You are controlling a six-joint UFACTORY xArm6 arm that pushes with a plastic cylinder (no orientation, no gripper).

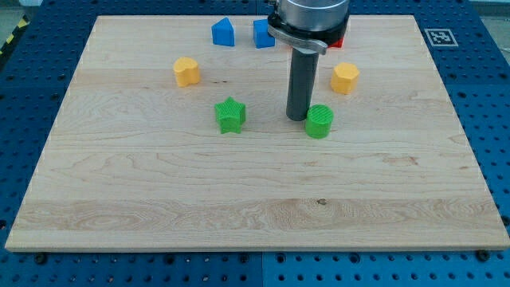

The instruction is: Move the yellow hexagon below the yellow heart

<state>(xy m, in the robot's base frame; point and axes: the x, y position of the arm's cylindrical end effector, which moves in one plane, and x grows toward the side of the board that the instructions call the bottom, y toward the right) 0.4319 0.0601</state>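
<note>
The yellow hexagon (pixel 345 78) lies right of centre in the upper part of the wooden board (pixel 159 199). The yellow heart (pixel 186 71) lies at the upper left, at about the same height in the view. My tip (pixel 298 119) rests on the board to the lower left of the hexagon, a short way from it. The tip is close against the left side of a green round block (pixel 319 121). The heart is far to the tip's left.
A green star (pixel 229 115) lies left of the tip, below and right of the heart. Two blue blocks (pixel 223 33) (pixel 263 33) sit near the top edge. A red block (pixel 339 41) is mostly hidden behind the arm.
</note>
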